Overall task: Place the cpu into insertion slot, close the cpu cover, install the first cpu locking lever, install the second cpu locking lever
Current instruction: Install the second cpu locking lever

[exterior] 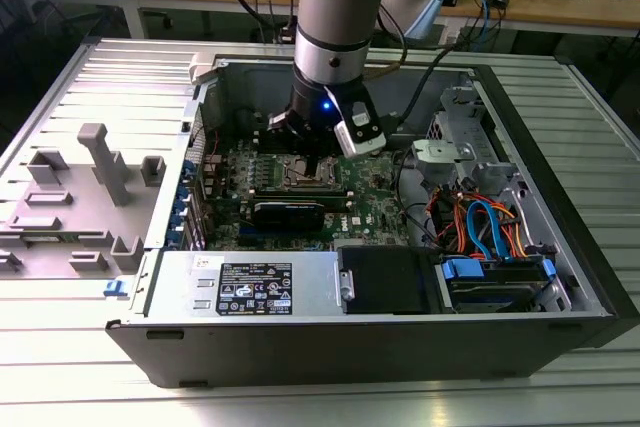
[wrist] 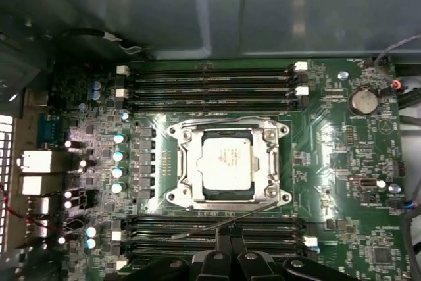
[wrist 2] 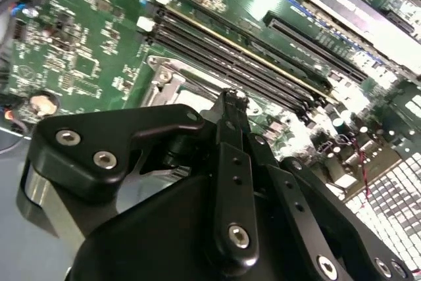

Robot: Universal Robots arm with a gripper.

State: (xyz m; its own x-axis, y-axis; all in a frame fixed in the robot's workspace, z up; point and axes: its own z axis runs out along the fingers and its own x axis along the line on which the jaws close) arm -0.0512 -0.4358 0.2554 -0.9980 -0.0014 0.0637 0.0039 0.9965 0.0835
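Observation:
The cpu (wrist: 227, 162) lies flat in the insertion slot (wrist: 172, 197), its dull grey face showing through the window of the cpu cover (wrist: 264, 162), which is down over it. A thin metal locking lever (wrist: 197, 229) runs slantwise along the socket's side nearest the gripper, between the socket and the memory slots. My gripper (wrist: 227, 229) is shut, its black tips right at this lever. In the second wrist view the closed fingertips (wrist 2: 234, 101) hang just over the socket's silver rim (wrist 2: 172, 76). In the exterior view the arm's gripper (exterior: 312, 145) stands above the insertion slot (exterior: 300, 175).
Long black memory slots (wrist: 210, 80) flank the socket on two sides. The open computer case (exterior: 520, 327) holds a power supply (exterior: 250, 285), a black drive block (exterior: 390, 277) and orange and blue cables (exterior: 480, 222). A grey fixture tray (exterior: 80, 197) sits on the exterior view's left.

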